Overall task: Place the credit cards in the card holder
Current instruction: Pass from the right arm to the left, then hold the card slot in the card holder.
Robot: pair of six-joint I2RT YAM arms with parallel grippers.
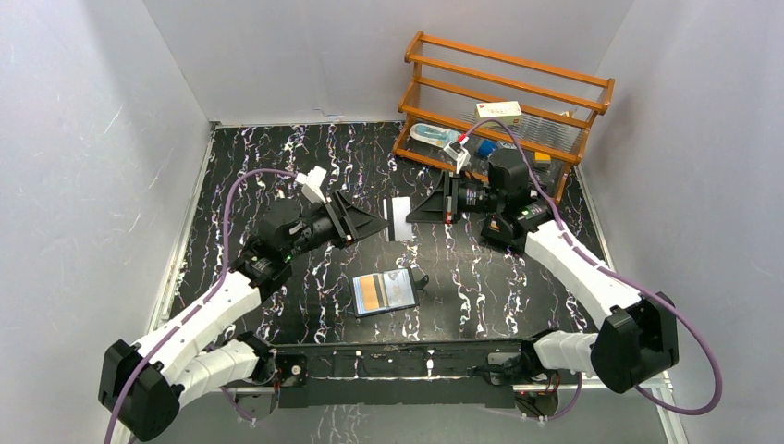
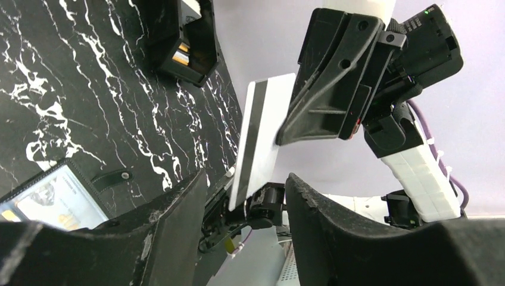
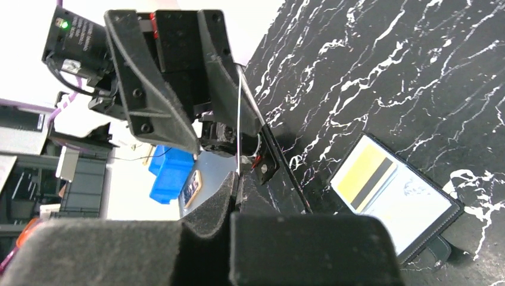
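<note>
We judge the card [image 1: 399, 219] light, thin and stiff, with slick faces. It will bow a little under a hard squeeze, and it can swivel or slip if pinched at a corner only.

The right tool [image 1: 416, 213] is pressed together on it, gripping the long edge away from the dark stripe. The card lies roughly flat in the air at the middle of the top view, off the bench [image 1: 259, 166]. The left tool [image 1: 377, 223] is spread, and in the left wrist view the card's striped side shows in the gap between its fingers. We cannot tell whether either pad touches it.

The best hold, we think, is flat across both faces near one edge, leaving the opposite edge free to lead into a pocket.

The holder [image 1: 384, 292] lies open at low centre of the top view, with a yellow card [image 3: 364, 179] already in one pocket. It looks soft and light, and may skid when a card pushes in.

The bench is hard, glossy and white-veined, so a dropped card would lie flat and be awkward to pry up. Plain walls close three sides. A wooden rack [image 1: 504, 102] fills the upper right, near the right arm.
</note>
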